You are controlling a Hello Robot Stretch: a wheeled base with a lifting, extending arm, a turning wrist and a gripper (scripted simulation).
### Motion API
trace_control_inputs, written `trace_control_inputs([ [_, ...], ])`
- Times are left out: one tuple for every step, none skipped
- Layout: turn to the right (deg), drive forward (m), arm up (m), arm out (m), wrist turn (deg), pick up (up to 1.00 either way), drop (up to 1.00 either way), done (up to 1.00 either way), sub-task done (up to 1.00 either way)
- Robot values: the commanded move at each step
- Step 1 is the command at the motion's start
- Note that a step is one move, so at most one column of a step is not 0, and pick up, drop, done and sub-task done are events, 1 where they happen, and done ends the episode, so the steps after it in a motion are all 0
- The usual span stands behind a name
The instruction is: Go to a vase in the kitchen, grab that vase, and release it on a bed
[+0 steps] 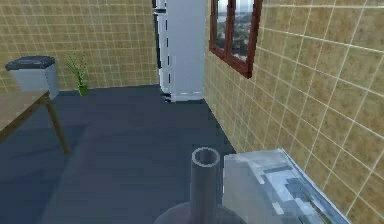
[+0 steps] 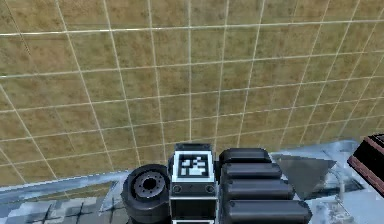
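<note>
Looking ahead, the forward view takes in a kitchen with tan tiled walls point(image 1: 330, 90) and a dark floor point(image 1: 130, 140). A tall white fridge point(image 1: 182, 50) stands in the far corner, and near it on the right-hand wall is a window point(image 1: 235, 35) in a dark red frame. At the far left stands a grey bin point(image 1: 32, 72), with a small green plant point(image 1: 78, 75) on the floor just beside it. Nearer, a wooden table point(image 1: 22, 108) juts in from the left edge. A grey open-topped tube point(image 1: 205, 180) rises from a round base at the bottom edge, and to its right a shiny steel counter point(image 1: 285, 185) runs along the tiled wall. In the arm side view the same tiling stands behind the steel counter, which crosses the bottom of the picture. In front of the counter sit the arm's black ribbed sections point(image 2: 255, 190). To their left is a white square marker point(image 2: 192, 165) bearing a black block pattern, not readable words. Left of that is the round dark body of the gripper point(image 2: 150, 192). Its fingers cannot be made out, so whether it holds anything cannot be told. A dark box with a reddish rim point(image 2: 372, 160) sits at the right edge. Which of these things, if any, is the vase cannot be told, nor how it lies relative to the jaws
</note>
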Motion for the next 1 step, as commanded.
trace_control_inputs([
  [45.0,0.0,0.0,0.0,0.0,0.0,0.0,0.0,0.0],
])
